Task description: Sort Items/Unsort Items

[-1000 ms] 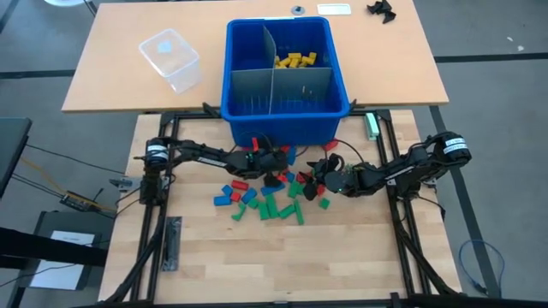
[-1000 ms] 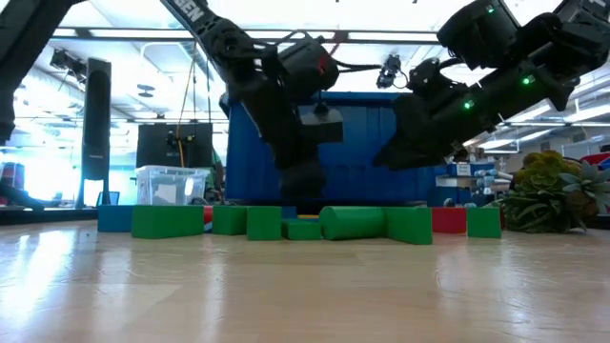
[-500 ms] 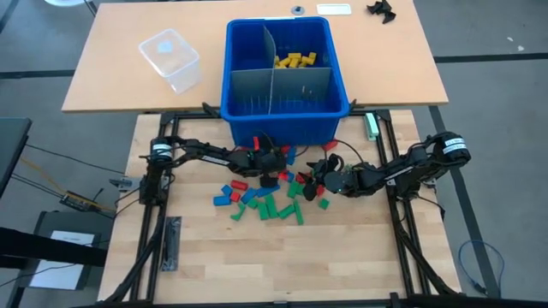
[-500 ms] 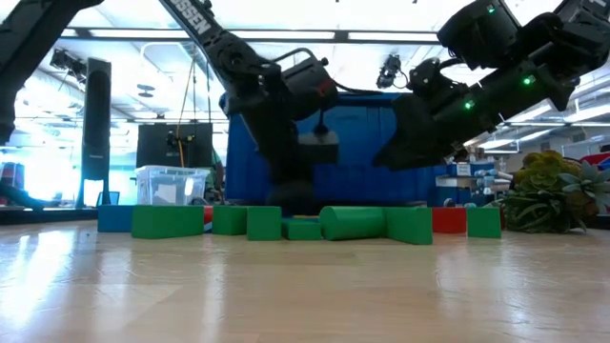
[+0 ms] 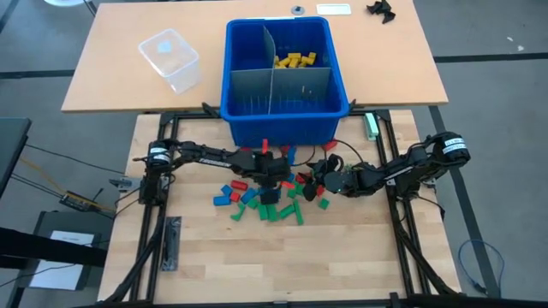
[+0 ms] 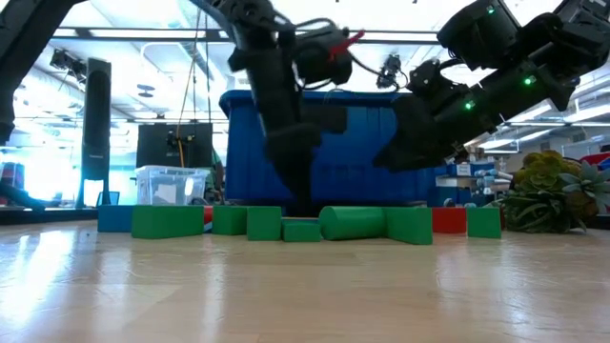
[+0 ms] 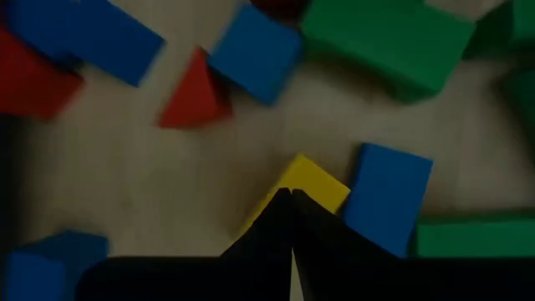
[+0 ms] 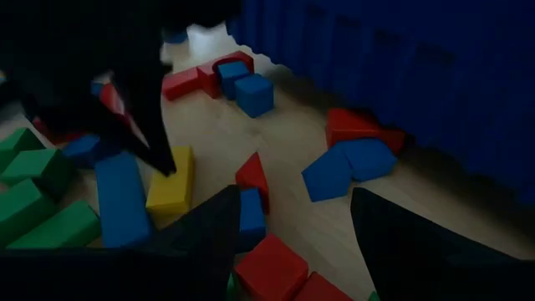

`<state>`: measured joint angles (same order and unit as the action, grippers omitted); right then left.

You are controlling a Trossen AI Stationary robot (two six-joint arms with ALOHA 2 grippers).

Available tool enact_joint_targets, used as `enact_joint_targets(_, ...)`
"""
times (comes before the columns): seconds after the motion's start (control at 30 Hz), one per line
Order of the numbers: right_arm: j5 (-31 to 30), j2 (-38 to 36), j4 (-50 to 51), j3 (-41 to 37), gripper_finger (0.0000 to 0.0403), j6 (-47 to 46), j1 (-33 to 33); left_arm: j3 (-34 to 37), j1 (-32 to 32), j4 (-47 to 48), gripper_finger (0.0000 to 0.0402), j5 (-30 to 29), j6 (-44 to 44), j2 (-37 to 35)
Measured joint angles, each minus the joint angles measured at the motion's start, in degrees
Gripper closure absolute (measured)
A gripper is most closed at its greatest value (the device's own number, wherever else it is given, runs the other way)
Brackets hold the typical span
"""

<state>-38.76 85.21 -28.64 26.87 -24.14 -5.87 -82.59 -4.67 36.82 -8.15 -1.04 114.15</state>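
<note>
Left gripper (image 7: 292, 197), shut and empty, tips above a yellow block (image 7: 303, 186) at its 12 o'clock; right gripper (image 8: 294, 219) open.

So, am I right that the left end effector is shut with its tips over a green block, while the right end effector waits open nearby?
Not quite: the block is yellow, not green. The left wrist view shows the left end effector shut, its tips over a yellow block lying beside a blue block. The rest holds: the right end effector waits open close by.
</note>
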Motion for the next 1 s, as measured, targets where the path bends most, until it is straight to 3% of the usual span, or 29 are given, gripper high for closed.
enact_joint_targets(0.17,1.0,0.0,0.0,0.0,0.0174,0.0,-0.1,-5.5,-0.2,5.0,0.0370,-1.6,-4.9,-0.1)
enact_joint_targets(0.3,1.2,0.0,0.0,0.0,0.0174,0.0,-0.1,-6.8,-0.6,7.7,0.0321,-0.2,-11.1,-0.2)
enact_joint_targets(0.5,1.5,0.0,0.0,0.0,0.0174,0.0,-0.5,-2.5,-1.1,5.7,0.0223,1.5,-21.2,-0.2)
enact_joint_targets(0.63,1.5,0.0,0.0,0.0,0.0174,0.3,-0.8,1.4,-1.5,1.5,0.0180,1.4,-24.1,-0.2)
enact_joint_targets(0.8,1.5,0.0,0.0,0.0,0.0174,0.3,-0.8,5.4,-2.7,-3.5,0.0169,3.8,-24.2,-0.2)
enact_joint_targets(1.0,1.2,0.0,0.0,0.0,0.0174,0.3,-0.8,8.7,-3.7,-7.9,0.0191,5.4,-24.2,-0.5)
